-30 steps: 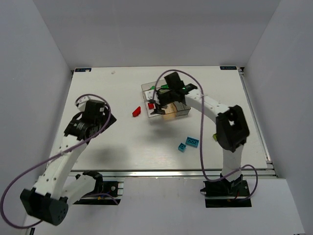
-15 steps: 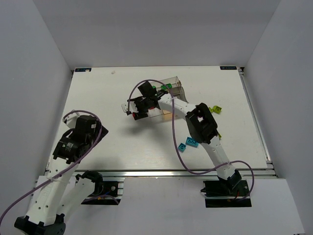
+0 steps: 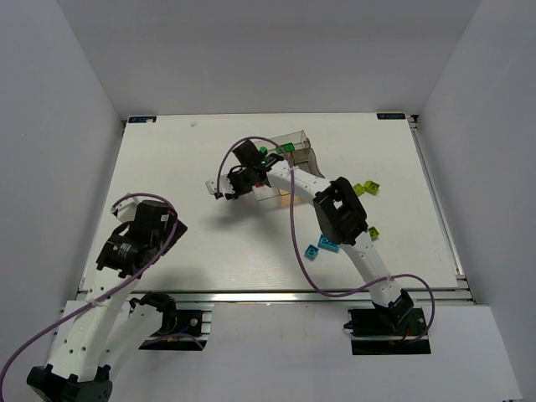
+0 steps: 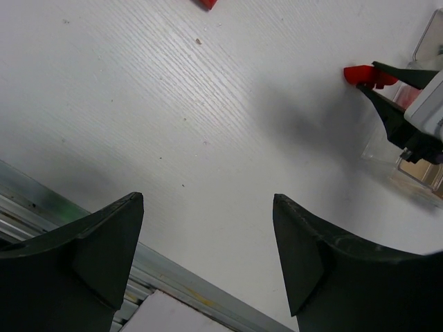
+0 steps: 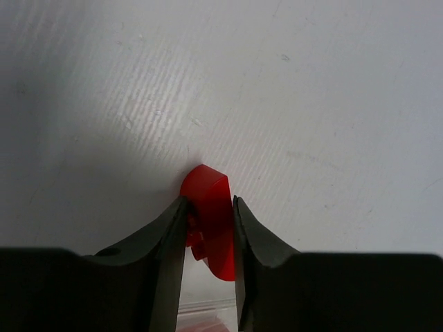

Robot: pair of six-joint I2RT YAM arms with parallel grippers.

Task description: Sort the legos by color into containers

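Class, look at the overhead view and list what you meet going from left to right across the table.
Left arm → right gripper, shut on a red brick → clear bins → lime bricks. The blue bricks line up with the bins' right end, so they are left out.

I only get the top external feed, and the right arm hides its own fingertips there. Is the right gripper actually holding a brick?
Observer: Yes. In the right wrist view the right gripper is shut on a small red plastic brick, pinched between both fingers.
Operator: Is the left gripper carrying anything?
Observer: No. The left wrist view shows the left gripper open, with only the white table between its fingers.
Operator: Is the red brick over a bin now?
Observer: No. In the left wrist view it sits out over the table, off to one side of the clear plastic container.
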